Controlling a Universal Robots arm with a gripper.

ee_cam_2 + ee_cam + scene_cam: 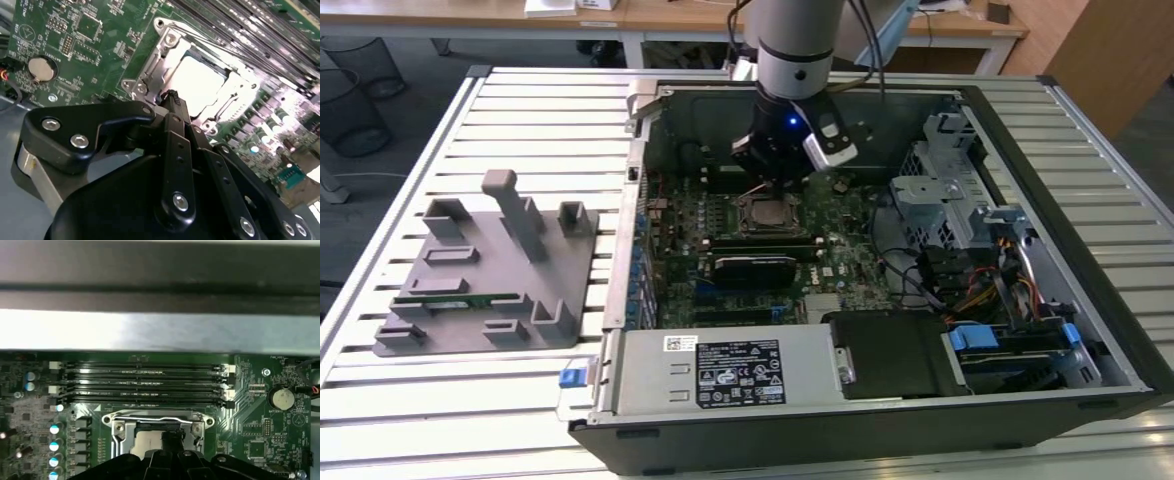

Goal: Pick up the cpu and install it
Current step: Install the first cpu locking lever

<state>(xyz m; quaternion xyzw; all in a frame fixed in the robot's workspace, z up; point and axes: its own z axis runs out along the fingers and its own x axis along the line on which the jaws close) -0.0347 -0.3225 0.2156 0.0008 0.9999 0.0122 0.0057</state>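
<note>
I have the claw (774,178) hanging inside the open computer case (1067,120), directly above the socket (763,213) on the motherboard (854,250). In the second wrist view the cpu (197,82) lies flat within the socket's metal frame (150,70), its shiny silver top catching the light; the claw's tips (173,98) sit at the near edge of that frame, drawn close together with nothing between them, as far as I can see. Whether they touch the frame I cannot tell. In the first wrist view the cpu (150,442) shows just beyond the claw, with the memory slots (145,382) on the far side of the socket and a coin battery (281,398) well off to one side.

My read of the part: light, thin and rigid, with a slick metal lid that gives little friction. I would take it by two opposite edges, never pressing on the underside, since the contacts beneath and in the socket look easily damaged. It must stay level.

The grey fixture (494,270) sits on the table (400,400) beside the case.
</note>
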